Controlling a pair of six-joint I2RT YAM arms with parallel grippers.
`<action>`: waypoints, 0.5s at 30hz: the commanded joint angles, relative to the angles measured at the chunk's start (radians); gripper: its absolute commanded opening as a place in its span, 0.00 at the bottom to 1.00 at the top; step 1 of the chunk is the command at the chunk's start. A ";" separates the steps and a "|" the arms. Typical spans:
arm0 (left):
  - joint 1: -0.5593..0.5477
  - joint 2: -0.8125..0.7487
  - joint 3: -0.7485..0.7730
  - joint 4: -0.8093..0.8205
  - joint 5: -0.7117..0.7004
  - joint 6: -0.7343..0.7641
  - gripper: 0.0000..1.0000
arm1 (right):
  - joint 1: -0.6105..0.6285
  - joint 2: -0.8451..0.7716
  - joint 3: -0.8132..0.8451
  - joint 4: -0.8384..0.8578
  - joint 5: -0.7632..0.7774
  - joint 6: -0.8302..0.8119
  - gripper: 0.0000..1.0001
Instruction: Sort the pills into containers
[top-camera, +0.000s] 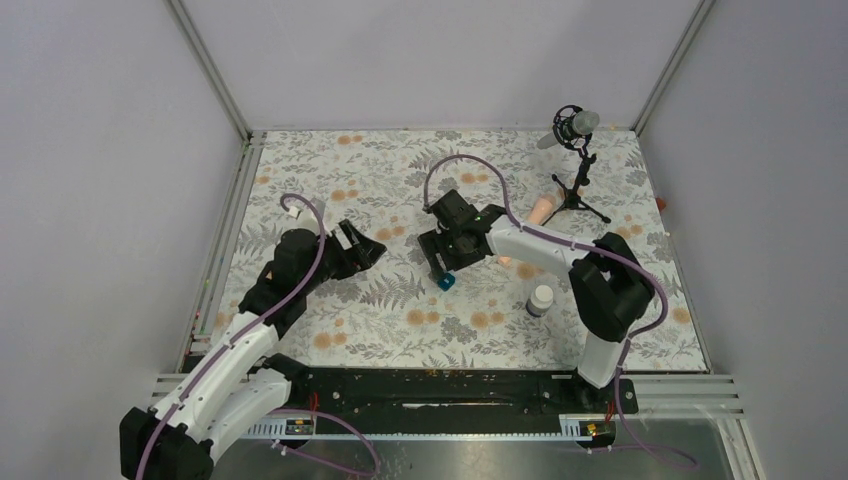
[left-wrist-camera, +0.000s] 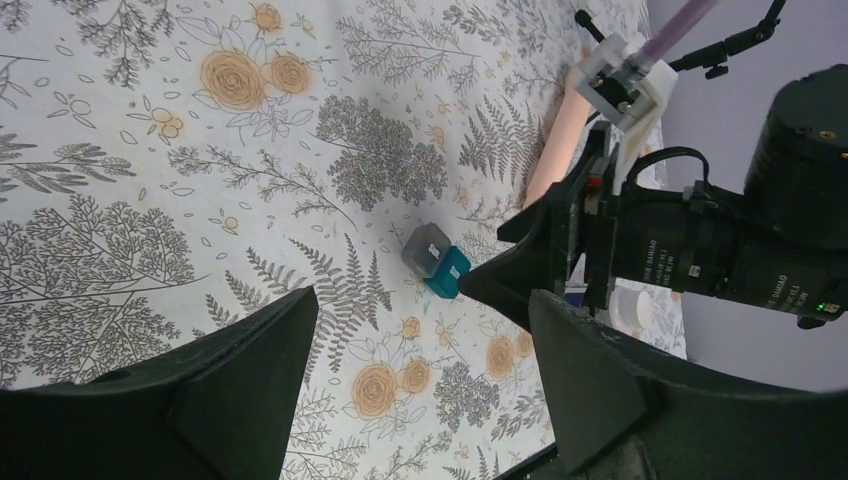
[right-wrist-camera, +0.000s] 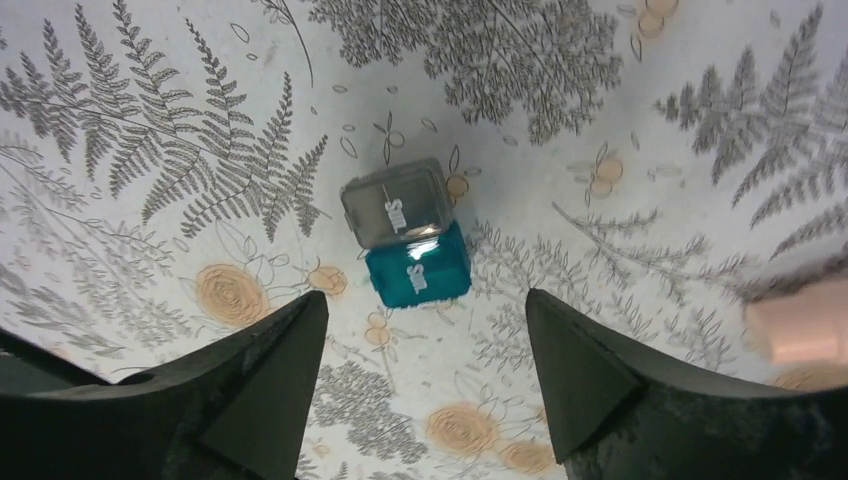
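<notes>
Since the right gripper hangs with its jaws spread wide and nothing between them, it holds nothing. The teal-and-dark box lies free on the floral table directly under it, near the centre of the right wrist view. That wide stance probably serves to straddle the box. The box's long axis runs from upper left to lower right of that frame, close to vertical, so the jaws would close across its narrow width. Its dark half points to the upper left and its teal half to the lower right, with the lettered faces up. The left gripper is also spread wide and empty, apparently waiting off to the left. The white bottle stands upright, right of centre in the top view.
</notes>
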 joint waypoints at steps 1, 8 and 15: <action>-0.003 -0.040 -0.016 0.011 -0.068 -0.010 0.79 | 0.026 0.073 0.100 -0.062 0.020 -0.238 0.84; -0.003 -0.057 -0.021 0.000 -0.083 -0.015 0.79 | 0.053 0.176 0.183 -0.064 0.017 -0.328 0.84; -0.003 -0.063 -0.035 -0.008 -0.087 -0.021 0.79 | 0.078 0.242 0.216 -0.042 0.024 -0.303 0.68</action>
